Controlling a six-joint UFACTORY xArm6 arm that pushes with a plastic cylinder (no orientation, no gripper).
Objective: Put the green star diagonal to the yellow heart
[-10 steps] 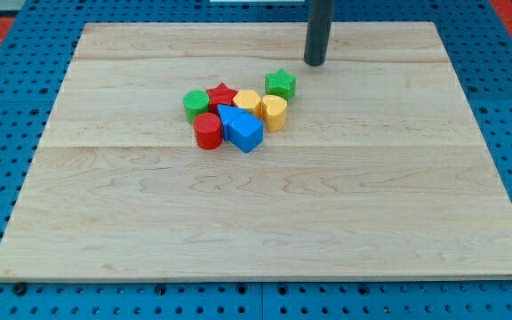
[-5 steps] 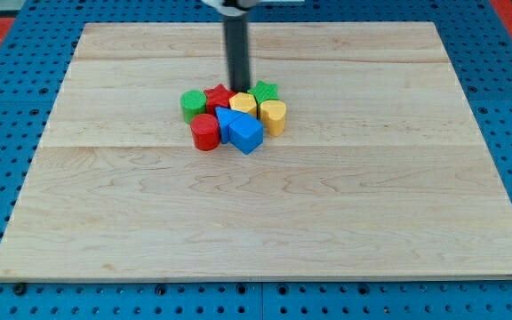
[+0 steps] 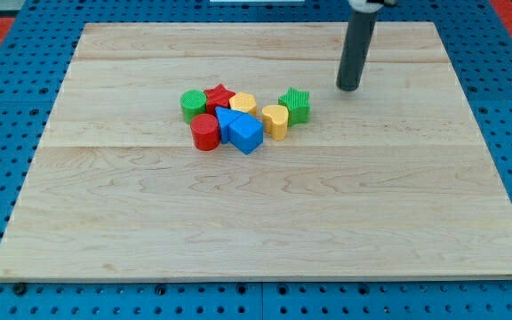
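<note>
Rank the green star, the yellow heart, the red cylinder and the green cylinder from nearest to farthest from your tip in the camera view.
From my tip, at the view's upper right of the cluster:
1. Green star block, the cluster's right end.
2. Yellow heart block, just left of the star.
3. Red cylinder block and green cylinder block, both at the cluster's left end, too close to call.

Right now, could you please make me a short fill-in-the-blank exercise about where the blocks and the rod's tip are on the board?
1. The green star touches the ____ heart on the heart's right side in the view.
2. My tip stands to the upper ____ of the green star, apart from it.
3. The red cylinder sits just below the ____ cylinder in the view.
4. The blue blocks lie at the cluster's ____ edge in the view.

Missing words: yellow; right; green; bottom
</note>
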